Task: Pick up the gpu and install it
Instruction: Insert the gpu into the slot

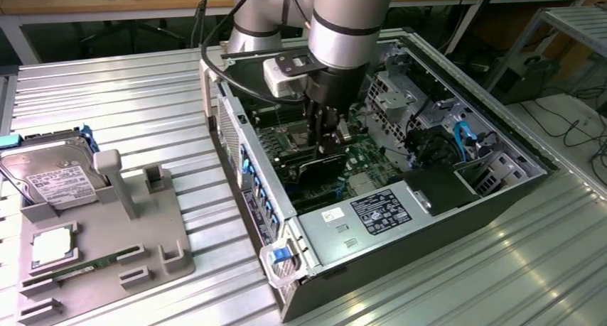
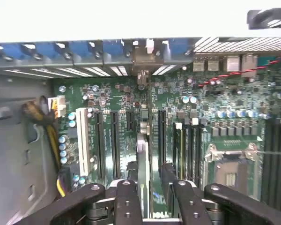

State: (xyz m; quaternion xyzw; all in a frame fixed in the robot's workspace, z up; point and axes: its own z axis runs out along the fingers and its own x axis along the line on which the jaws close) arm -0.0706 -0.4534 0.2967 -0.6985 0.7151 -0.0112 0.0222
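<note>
Ribbed grey metal forms the bench (image 1: 133, 106), and on it lies an open computer case (image 1: 379, 269) with its side panel off. Inside the case sits a green motherboard (image 2: 107, 101) with long black expansion slots, an empty silver processor socket (image 2: 229, 166), dark memory slots and rows of small blue capacitors. A silver-grey power supply (image 1: 379, 212) with a white-printed black label fills the near end of the case in the exterior view, and blue cables (image 1: 462, 138) run through the drive-cage side toward the exterior view's right.

The arm reaches down into the case, and its gripper (image 1: 328, 138) stands over the motherboard. The gpu (image 1: 320, 171) is inside the case, standing on edge over the slots just under the gripper. In the exterior view it reads as a thin black card with a rounded dark face; in the wrist view the gpu (image 2: 142, 159) appears edge-on as a narrow pale strip running between the jaws toward the bracket opening in the case's rear wall. The jaws stand on either side of that edge, part open.

On the exterior view's left a grey parts holder (image 1: 104, 248) rests on the bench. It carries a silver hard drive (image 1: 52, 177) with a white label, a square processor (image 1: 52, 246), and a narrow green memory stick (image 1: 90, 265) lying in its groove.
</note>
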